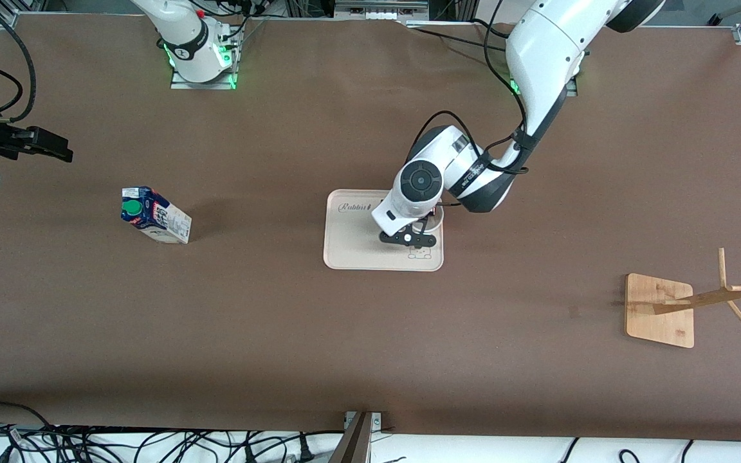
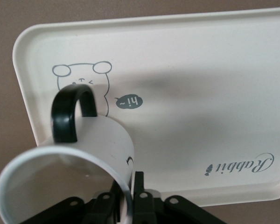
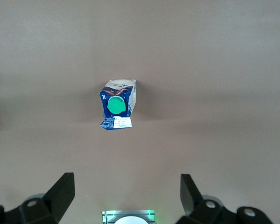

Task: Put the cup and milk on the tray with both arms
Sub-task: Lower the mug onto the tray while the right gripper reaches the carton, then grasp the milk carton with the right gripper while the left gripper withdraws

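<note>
One of the two task things is already in place: the cup stands upright on the tray, in the part of the tray toward the left arm's end of the table. Its black loop handle points toward the small rabbit drawing printed on the tray, and the "Rabbit" script lies on bare tray surface apart from the cup. In the front view the cup is mostly covered by the arm above it, and only a sliver of its white wall shows.

The left gripper is down at the cup's rim and straddles the wall on the side away from the handle. Whether it is clamping that wall or has let go cannot be told.

The milk stands on the bare table well apart from the tray, toward the right arm's end of the table, with its green cap showing on top. Nothing touches it.

The right gripper waits in the air over the table at the right arm's end, with its jaws spread wide and nothing between them. In the right wrist view the carton sits on the table some way off from the two black fingertips.

A wooden rack with a flat base stands near the left arm's end of the table, nearer to the front camera than the tray.
</note>
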Action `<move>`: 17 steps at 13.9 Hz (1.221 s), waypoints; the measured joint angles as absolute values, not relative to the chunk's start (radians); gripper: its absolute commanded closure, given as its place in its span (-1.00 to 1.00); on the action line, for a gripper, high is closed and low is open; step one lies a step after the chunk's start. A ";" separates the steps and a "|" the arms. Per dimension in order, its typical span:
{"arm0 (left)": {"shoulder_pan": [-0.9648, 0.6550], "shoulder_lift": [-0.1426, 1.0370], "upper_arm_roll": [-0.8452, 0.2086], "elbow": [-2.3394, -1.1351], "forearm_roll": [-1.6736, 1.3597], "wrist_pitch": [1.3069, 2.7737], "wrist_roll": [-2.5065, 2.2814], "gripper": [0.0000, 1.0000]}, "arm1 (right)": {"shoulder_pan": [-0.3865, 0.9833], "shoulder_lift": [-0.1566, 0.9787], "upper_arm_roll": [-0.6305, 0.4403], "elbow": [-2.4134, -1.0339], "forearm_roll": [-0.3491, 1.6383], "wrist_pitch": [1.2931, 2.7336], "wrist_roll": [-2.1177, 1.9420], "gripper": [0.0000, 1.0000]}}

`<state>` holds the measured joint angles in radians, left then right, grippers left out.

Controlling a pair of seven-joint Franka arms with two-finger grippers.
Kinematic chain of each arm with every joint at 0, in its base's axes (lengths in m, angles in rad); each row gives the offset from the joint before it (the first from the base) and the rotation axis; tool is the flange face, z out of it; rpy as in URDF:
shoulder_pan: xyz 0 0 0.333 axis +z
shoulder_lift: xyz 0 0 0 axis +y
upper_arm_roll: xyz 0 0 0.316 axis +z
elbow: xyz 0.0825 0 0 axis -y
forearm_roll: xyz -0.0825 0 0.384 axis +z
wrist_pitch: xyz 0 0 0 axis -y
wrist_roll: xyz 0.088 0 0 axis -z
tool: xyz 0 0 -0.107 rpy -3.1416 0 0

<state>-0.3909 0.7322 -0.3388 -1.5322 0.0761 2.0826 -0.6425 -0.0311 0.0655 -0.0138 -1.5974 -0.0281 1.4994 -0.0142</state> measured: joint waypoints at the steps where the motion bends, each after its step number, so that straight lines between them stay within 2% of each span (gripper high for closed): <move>1: -0.391 0.732 -0.339 -1.524 0.076 2.083 -0.643 -1.00 | -0.031 0.077 -0.014 -1.598 -0.028 1.498 -0.014 -1.00; 4: -0.391 0.730 -0.338 -1.458 0.076 2.058 -0.646 -1.00 | -0.031 0.131 -0.013 -1.598 -0.028 1.498 -0.016 -1.00; 8: -0.382 0.691 -0.337 -1.361 0.076 1.898 -0.648 -1.00 | -0.021 0.193 -0.005 -1.616 -0.029 1.591 -0.018 -1.00; 13: -0.322 0.543 -0.337 -1.345 0.075 1.732 -0.623 -1.00 | -0.005 0.213 -0.001 -1.761 -0.029 1.773 -0.017 -1.00; 17: -0.296 0.478 -0.332 -1.346 0.076 1.656 -0.589 -1.00 | -0.002 0.214 -0.001 -1.892 -0.029 1.907 -0.016 -1.00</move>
